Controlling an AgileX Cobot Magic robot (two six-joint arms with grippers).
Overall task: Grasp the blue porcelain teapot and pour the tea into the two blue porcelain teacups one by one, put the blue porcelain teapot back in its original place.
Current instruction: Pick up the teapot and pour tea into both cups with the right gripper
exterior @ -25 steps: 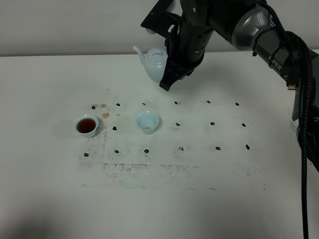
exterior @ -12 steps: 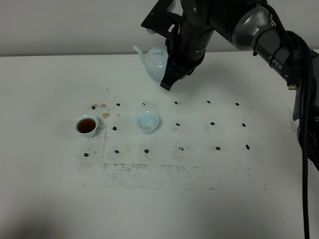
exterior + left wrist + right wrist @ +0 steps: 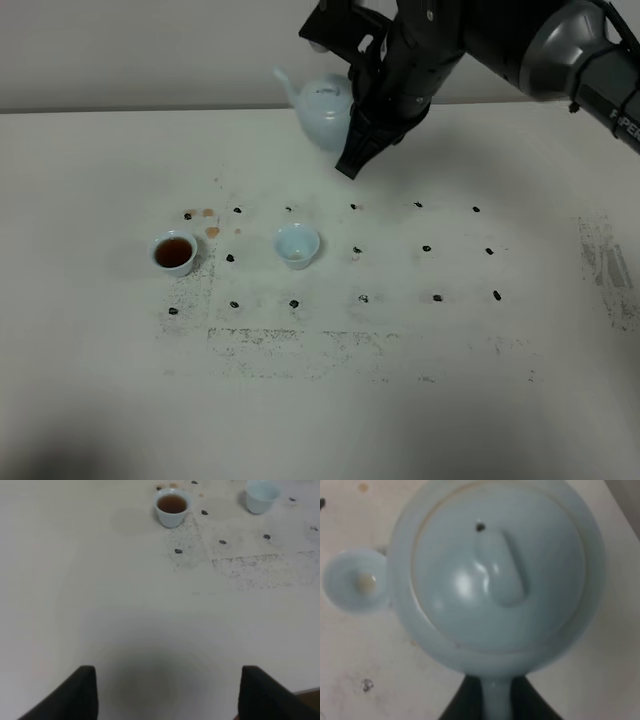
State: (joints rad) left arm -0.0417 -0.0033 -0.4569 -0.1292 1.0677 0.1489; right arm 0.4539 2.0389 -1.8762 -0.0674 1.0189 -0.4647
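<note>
The blue porcelain teapot (image 3: 323, 108) hangs above the back of the table, spout pointing left, its lid (image 3: 495, 572) on. My right gripper (image 3: 352, 160) is shut on its loop handle (image 3: 496, 700). One blue porcelain teacup (image 3: 173, 252) at the left holds reddish-brown tea (image 3: 172, 503). The other teacup (image 3: 297, 245) stands in the middle, in front of and below the teapot, with only a small brownish spot at its bottom (image 3: 364, 582). My left gripper (image 3: 170, 695) is open over bare table, well short of both cups (image 3: 262, 495).
Rows of small black marks (image 3: 426, 247) dot the white table. A few brown tea stains (image 3: 208, 222) lie behind the filled cup. A scuffed dark patch (image 3: 300, 345) runs in front of the cups. The wall (image 3: 150, 50) rises at the table's far edge.
My right arm has carried the teapot a little to the right and slightly higher. Both cups stay where they were.
</note>
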